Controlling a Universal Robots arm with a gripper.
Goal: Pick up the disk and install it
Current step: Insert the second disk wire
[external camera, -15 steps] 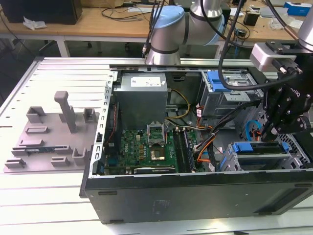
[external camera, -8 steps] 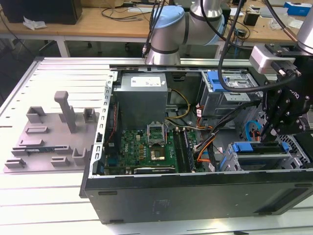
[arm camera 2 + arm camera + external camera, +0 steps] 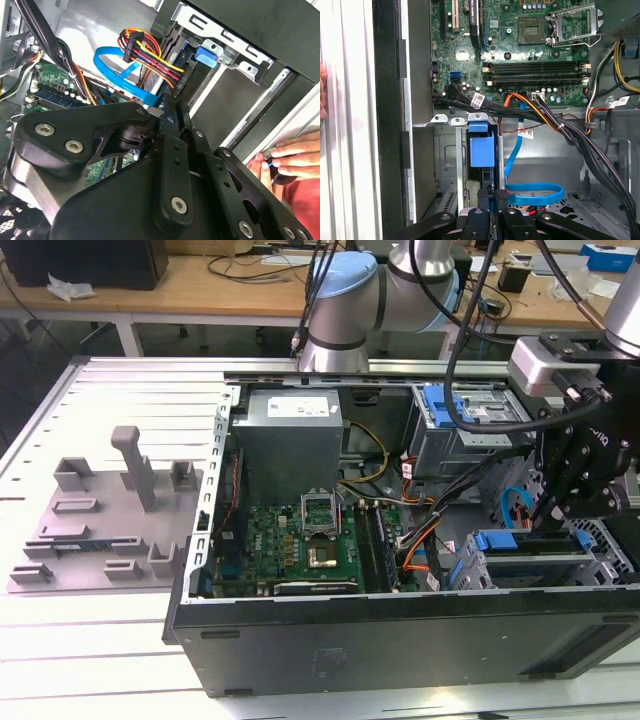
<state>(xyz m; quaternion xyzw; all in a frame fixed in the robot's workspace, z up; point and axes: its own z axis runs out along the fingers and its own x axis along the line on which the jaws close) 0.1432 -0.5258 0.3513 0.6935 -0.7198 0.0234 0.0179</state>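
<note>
My black gripper (image 3: pixel 552 508) hangs inside the open computer case (image 3: pixel 400 625), at the exterior view's right, just above the grey metal drive cage (image 3: pixel 545 565). In both wrist views its fingers (image 3: pixel 485 195) are drawn together and shut, with the tips (image 3: pixel 172 104) pointing at the dark slot of the cage (image 3: pixel 447 150) under the fixed blue latch piece (image 3: pixel 482 150). The disk is hidden; I cannot tell whether it sits in that slot.
The green motherboard (image 3: pixel 520 45), bundled black and orange cables (image 3: pixel 545 117) and a looped blue data cable (image 3: pixel 535 192) lie close around the cage. A person's hands are outside the case. A grey fixture plate (image 3: pixel 100 510) lies at the exterior view's left.
</note>
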